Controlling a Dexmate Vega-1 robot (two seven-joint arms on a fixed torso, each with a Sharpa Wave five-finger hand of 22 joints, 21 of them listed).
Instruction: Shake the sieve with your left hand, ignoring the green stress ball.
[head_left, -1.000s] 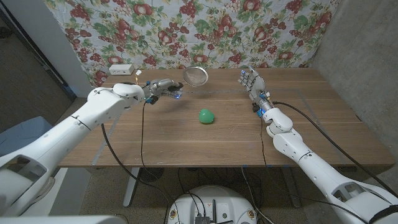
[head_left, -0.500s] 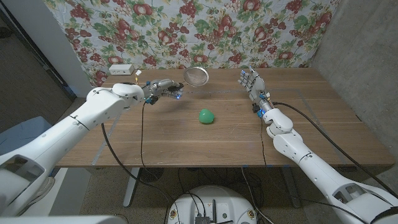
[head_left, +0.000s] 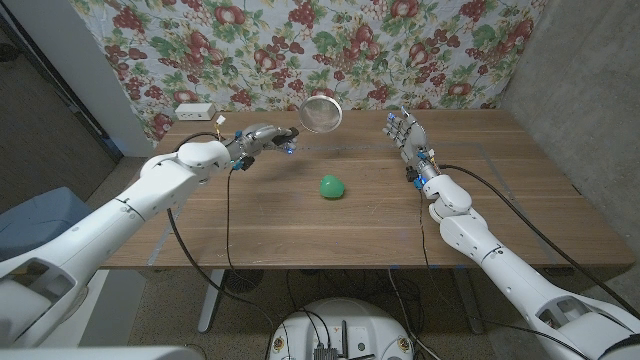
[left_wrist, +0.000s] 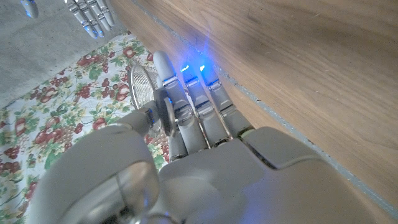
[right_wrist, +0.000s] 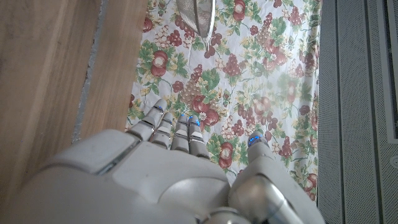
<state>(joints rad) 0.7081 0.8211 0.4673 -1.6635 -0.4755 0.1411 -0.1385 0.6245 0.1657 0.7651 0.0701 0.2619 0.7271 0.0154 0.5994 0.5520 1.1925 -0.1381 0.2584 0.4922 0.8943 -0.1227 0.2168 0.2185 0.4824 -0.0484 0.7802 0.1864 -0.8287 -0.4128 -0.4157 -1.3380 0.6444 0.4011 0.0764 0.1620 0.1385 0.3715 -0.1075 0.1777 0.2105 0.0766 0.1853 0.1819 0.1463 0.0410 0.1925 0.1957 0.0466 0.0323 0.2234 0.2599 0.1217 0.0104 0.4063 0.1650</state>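
Note:
A round metal mesh sieve (head_left: 322, 114) hangs in the air over the table's far middle, tilted so its mesh faces the camera. My left hand (head_left: 264, 139) grips its handle from the left. In the left wrist view the sieve (left_wrist: 141, 89) stands just beyond my left hand (left_wrist: 186, 130), whose fingers are closed on the handle. A green stress ball (head_left: 332, 187) lies on the table's middle, nearer than the sieve. My right hand (head_left: 405, 134) stands at the far right with its fingers apart, holding nothing. The right wrist view has my right hand (right_wrist: 168, 168) and the sieve (right_wrist: 196, 15) far off.
A white box (head_left: 196, 112) sits at the table's (head_left: 300, 230) far left corner. A floral cloth (head_left: 330, 50) hangs behind the table. Cables run from both arms over the near edge.
My left hand has lifted the sieve higher and slightly to the right, and tilted its mesh more toward the camera. The ball and right hand have not moved.

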